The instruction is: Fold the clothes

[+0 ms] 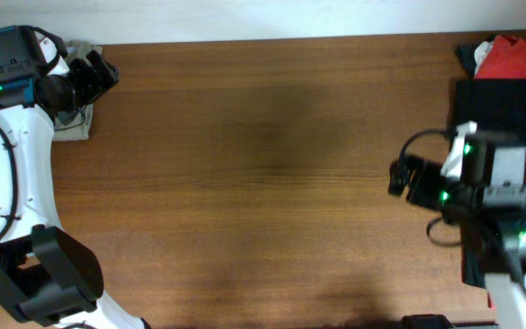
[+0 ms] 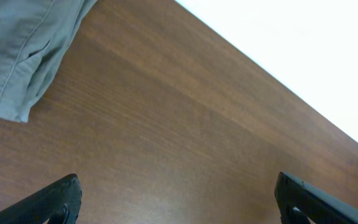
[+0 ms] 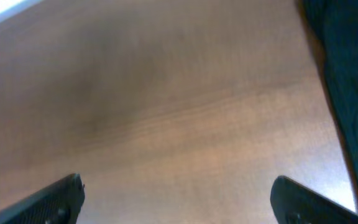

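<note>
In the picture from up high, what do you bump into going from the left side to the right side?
Khaki clothes → wooden table → right pincer → black garment.

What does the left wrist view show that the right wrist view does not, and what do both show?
Left wrist only: the khaki clothes in the upper left corner. Right wrist only: the black garment along the right edge. Both: the wooden table, and spread fingers holding nothing, the left fingers and the right fingers.
</note>
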